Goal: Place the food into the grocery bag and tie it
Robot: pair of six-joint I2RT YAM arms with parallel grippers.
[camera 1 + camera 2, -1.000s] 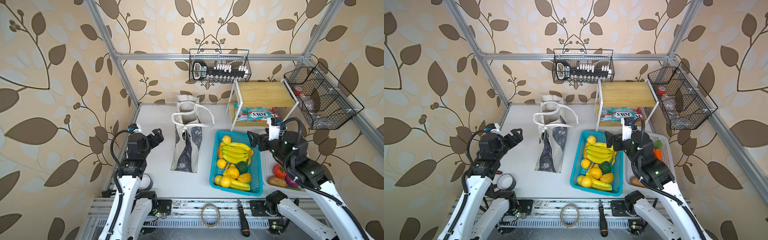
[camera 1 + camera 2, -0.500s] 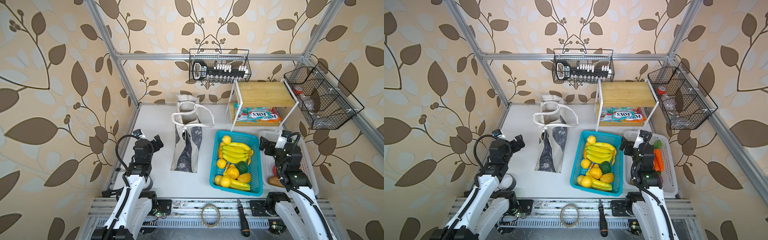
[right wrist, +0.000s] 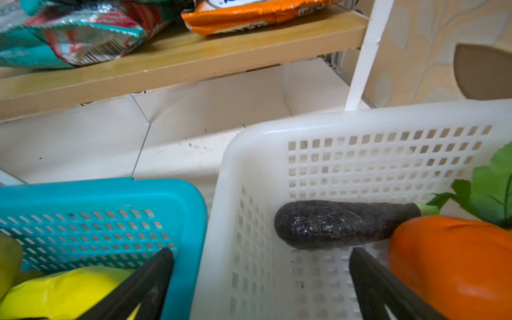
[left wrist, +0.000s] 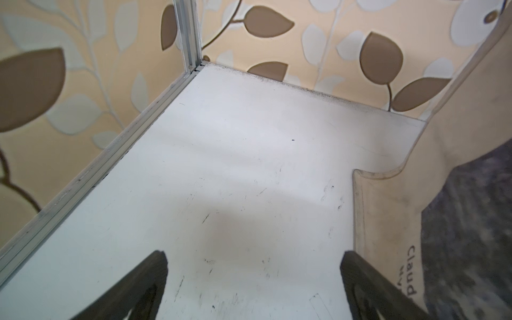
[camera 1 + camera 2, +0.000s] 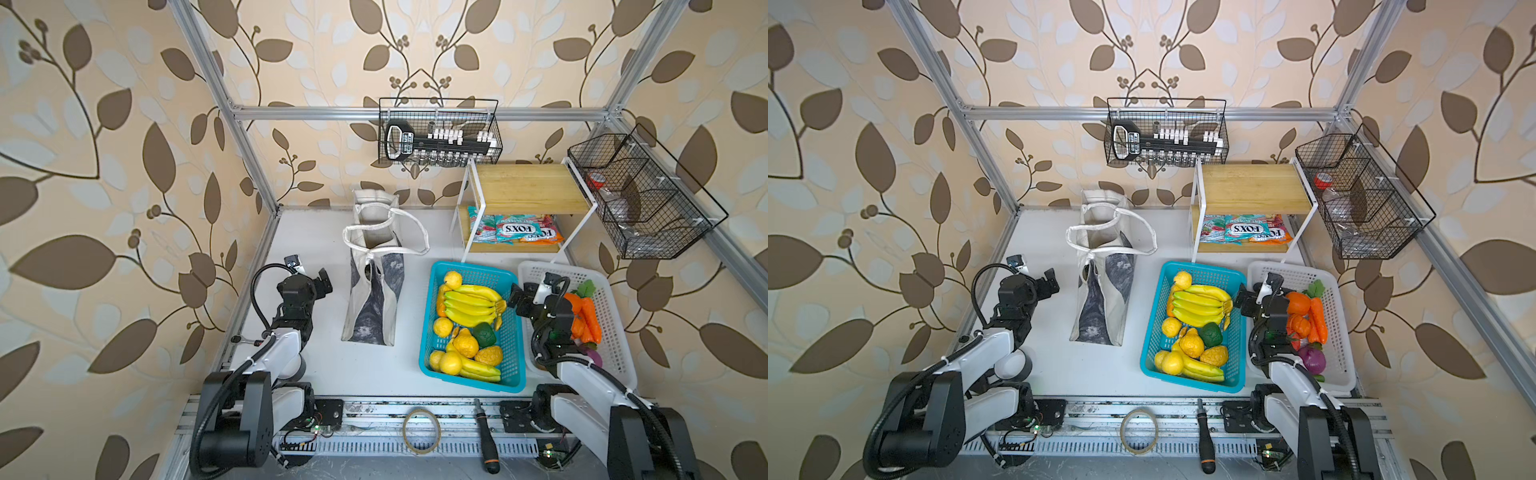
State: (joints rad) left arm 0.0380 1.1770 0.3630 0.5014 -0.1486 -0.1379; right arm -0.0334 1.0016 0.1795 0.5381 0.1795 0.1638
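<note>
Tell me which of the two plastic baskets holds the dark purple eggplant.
The white basket: the eggplant lies on its floor. The blue basket beside it holds bananas and other fruit, no eggplant.

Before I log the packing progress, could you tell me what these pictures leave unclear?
- grocery bag: both top views, its own walls and handles hide the contents.
- white basket: both top views, the right arm covers part of its load.
- eggplant: right wrist view, partly behind an orange toy.
- Bag lettering: left wrist view, only "Claud" legible, rest blurred.
</note>
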